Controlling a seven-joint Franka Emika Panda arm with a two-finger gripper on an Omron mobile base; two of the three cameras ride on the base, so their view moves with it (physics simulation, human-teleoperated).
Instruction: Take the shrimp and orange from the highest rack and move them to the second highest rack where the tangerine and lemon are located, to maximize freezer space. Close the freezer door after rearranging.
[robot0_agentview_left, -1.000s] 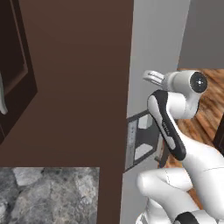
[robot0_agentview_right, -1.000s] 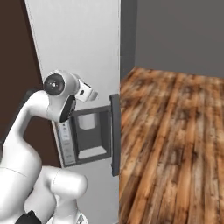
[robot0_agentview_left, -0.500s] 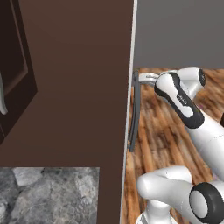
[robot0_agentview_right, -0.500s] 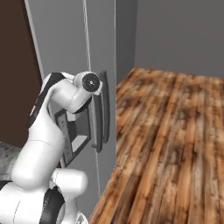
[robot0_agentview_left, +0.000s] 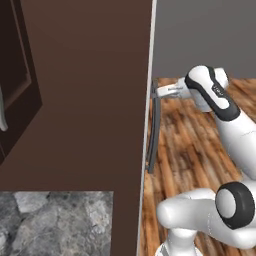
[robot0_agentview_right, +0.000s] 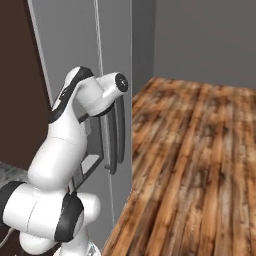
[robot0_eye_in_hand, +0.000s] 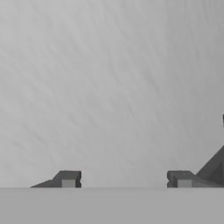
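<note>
Wood-plank floor (robot0_agentview_right: 200, 150) runs off toward 3 o'clock in the right base view, grey wall behind it; grey freezer door (robot0_agentview_right: 75, 45) stands shut at 10 o'clock, dark brown cabinet side (robot0_agentview_left: 75, 100) fills the left base view from 9 to 12. Gripper (robot0_eye_in_hand: 124, 179) faces the plain grey door panel close up, its two dark fingertips (robot0_eye_in_hand: 68, 179) standing well apart with nothing between them, so open and empty. Left base view puts the hand at the upper end of the long dark door handle (robot0_agentview_left: 154, 130), just beside it, contact unclear.

Shrimp, orange, tangerine and lemon are all hidden; judged to be inside, behind the shut door.

Risks: tips look aimed at flat panel, not around the bar, so a close here likely grabs air or slips off. Pushing forward would jam tips into the door. Door swing could hit the elbow or base, since the arm folds tight against the fridge front.

Room: open floor from 1 to 5 o'clock in the right base view, plenty to back off. Cabinet edge hems the 9 o'clock side.
</note>
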